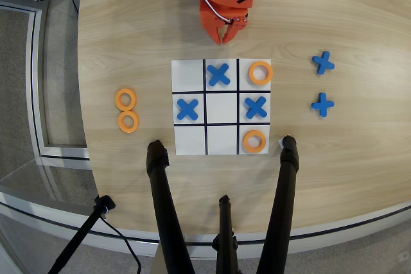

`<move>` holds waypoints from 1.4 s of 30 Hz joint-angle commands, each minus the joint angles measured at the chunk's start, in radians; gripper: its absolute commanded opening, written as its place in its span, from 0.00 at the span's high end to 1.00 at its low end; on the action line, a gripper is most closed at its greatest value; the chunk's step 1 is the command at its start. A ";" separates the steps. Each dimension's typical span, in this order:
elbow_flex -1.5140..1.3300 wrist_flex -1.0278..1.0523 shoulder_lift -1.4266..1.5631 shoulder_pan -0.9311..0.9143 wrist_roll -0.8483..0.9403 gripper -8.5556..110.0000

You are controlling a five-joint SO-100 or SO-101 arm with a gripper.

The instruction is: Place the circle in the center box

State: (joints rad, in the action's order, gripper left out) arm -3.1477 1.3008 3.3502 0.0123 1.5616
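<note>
The white 3x3 board (pixel 221 152) lies mid-table in the overhead view. Its center box (pixel 222 108) is bare. Orange rings sit in the top right cell (pixel 260 72) and the bottom right cell (pixel 254 140). Two more orange rings (pixel 126 99) (pixel 128 121) lie on the table left of the board. Blue X pieces sit in the top middle (pixel 219 74), middle left (pixel 187 108) and middle right (pixel 255 107) cells. My orange gripper (pixel 227 38) hangs above the table just beyond the board's top edge, fingertips together, holding nothing.
Two spare blue X pieces (pixel 323 63) (pixel 322 104) lie right of the board. Black tripod legs (pixel 160 190) (pixel 287 178) stand on the table just below the board. The wooden table's curved edge (pixel 83 94) runs down the left.
</note>
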 commanded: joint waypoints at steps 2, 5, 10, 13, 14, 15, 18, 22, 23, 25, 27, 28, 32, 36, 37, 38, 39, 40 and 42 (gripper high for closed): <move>-0.006 0.026 -0.026 -0.025 0.014 0.90; -0.005 0.018 -0.026 -0.023 0.014 0.90; -0.002 -0.003 -0.028 -0.025 0.009 0.90; 0.006 -0.014 -0.041 -0.025 0.006 0.90; 0.015 -0.017 -0.051 -0.025 0.005 0.90; 0.028 -0.021 -0.061 -0.026 0.005 0.88; 0.097 -0.035 -0.126 -0.041 0.003 0.87; 0.242 -0.046 -0.259 -0.080 0.000 0.82; 0.288 -0.051 -0.302 -0.089 -0.011 0.82; 0.388 -0.060 -0.396 -0.114 -0.029 0.82; 0.499 -0.061 -0.508 -0.146 -0.032 0.79; 0.552 -0.063 -0.568 -0.161 -0.032 0.76; 0.750 -0.118 -0.802 -0.224 -0.040 0.75; 0.908 -0.213 -1.022 -0.279 -0.051 0.74; 0.948 -0.224 -1.075 -0.293 -0.051 0.74; 0.989 -0.232 -1.126 -0.308 -0.051 0.74; 1.032 -0.239 -1.173 -0.324 -0.051 0.74; 1.075 -0.250 -1.221 -0.341 -0.051 0.74; 1.166 -0.255 -1.315 -0.374 -0.051 0.74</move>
State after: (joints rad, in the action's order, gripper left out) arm -2.1154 1.0630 2.1368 -0.3145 1.5156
